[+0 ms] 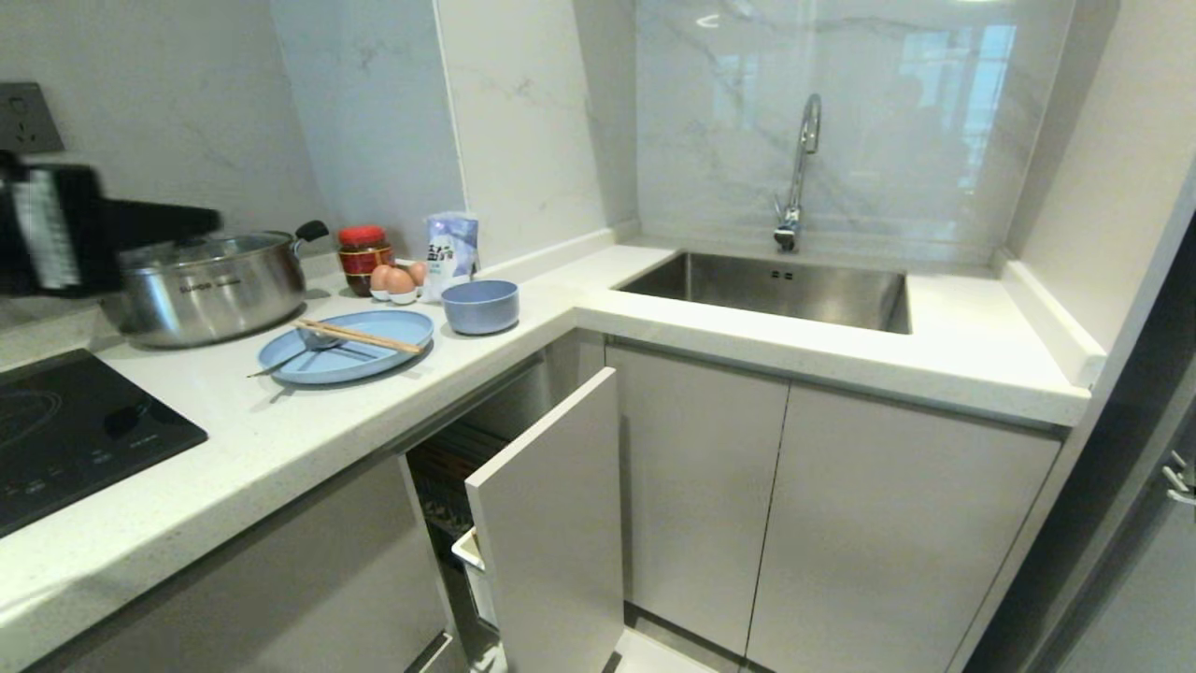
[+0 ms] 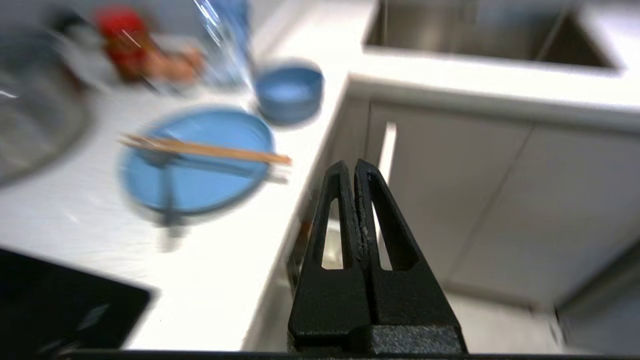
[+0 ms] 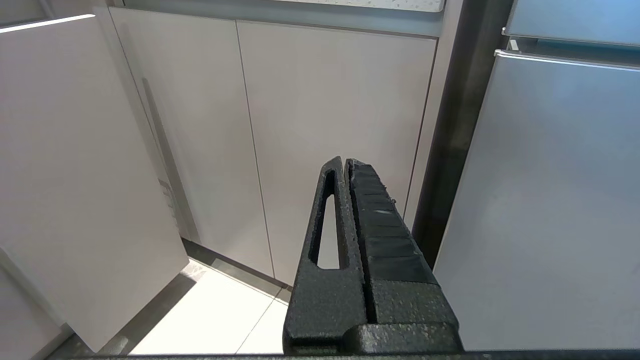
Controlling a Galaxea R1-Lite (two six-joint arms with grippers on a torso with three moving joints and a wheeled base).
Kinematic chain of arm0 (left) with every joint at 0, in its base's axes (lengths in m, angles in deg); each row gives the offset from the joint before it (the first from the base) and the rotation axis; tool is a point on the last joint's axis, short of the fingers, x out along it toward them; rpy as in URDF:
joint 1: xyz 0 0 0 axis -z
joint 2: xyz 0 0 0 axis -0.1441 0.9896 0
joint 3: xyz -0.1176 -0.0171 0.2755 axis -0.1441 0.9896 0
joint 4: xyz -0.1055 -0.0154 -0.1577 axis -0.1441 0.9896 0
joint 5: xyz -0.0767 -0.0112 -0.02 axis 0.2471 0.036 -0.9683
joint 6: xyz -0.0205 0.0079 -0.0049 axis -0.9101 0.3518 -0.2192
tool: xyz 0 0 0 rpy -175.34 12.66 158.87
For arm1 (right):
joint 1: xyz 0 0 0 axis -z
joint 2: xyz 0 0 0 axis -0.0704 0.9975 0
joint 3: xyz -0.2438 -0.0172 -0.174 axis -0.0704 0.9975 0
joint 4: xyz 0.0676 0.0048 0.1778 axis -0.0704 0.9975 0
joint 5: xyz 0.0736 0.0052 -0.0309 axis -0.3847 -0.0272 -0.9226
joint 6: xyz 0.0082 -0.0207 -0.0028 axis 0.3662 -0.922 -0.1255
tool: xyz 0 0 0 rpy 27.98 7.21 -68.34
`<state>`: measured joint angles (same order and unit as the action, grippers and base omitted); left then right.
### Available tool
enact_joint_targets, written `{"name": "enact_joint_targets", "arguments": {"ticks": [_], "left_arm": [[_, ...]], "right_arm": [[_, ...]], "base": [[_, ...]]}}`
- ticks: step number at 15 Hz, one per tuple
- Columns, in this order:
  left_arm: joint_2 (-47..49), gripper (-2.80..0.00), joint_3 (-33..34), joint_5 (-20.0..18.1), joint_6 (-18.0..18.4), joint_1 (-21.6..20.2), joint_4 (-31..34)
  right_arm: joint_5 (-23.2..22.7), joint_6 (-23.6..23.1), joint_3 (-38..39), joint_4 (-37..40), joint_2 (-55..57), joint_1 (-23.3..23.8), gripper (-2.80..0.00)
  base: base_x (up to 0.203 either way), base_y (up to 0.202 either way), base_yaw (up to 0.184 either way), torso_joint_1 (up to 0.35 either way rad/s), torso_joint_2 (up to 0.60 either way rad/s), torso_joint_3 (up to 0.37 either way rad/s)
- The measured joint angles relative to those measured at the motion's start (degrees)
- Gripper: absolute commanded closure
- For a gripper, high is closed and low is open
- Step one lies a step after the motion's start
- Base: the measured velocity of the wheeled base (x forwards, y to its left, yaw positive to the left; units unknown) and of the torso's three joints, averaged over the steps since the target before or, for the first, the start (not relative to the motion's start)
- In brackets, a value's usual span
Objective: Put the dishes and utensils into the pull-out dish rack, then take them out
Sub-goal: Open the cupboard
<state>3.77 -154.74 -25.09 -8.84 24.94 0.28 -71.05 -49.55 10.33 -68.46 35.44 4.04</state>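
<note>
Blue divided plate [image 1: 346,348] sits on the tabletop [image 1: 280,439] with the two chopsticks [image 1: 359,336] laid across it and the spoon [image 1: 297,355] in it, handle poking off the near rim. Blue bowl [image 1: 480,307] is just beside the plate, toward the sink [image 1: 775,290]. Dish rack [image 1: 547,523] below the tabletop edge is pulled partly out, front panel angled into the aisle; something is already in it.

Left end effector [image 2: 354,167] is clenched, empty, raised over the tabletop edge (blurred in the head view, in front of the steel pot [image 1: 210,285]). Right end effector [image 3: 345,162] is clenched too, hanging low in front of the cabinet doors.

Risks: chopsticks rest loose on the plate, so tilting the plate would likely roll them off; a careless reach could nudge the eggs [image 1: 397,280], red-lidded jar [image 1: 364,257] or white packet [image 1: 451,252] behind.

Writing: pot carries a brand mark, and packet shows dark characters, neither legible.
</note>
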Motion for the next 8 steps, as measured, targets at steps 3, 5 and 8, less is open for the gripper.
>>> {"name": "enact_joint_targets", "arguments": {"ticks": [3,5,8], "left_arm": [[12.5,0.00,-1.7,5.3,-2.0,3.6,0.6],[19.5,0.00,-3.2,7.5,-2.7,4.7,2.4],[27.9,0.00,-6.8,8.1,-3.1,5.1,10.5]], "right_arm": [[0.0,0.0,0.0,0.0,0.0,0.0,0.00],[0.0,0.0,0.0,0.0,0.0,0.0,0.00],[0.0,0.0,0.0,0.0,0.0,0.0,0.00]], "base": [[0.000,0.000,0.000,0.000,0.00,0.000],[0.000,0.000,0.000,0.000,0.00,0.000],[0.000,0.000,0.000,0.000,0.00,0.000]]}}
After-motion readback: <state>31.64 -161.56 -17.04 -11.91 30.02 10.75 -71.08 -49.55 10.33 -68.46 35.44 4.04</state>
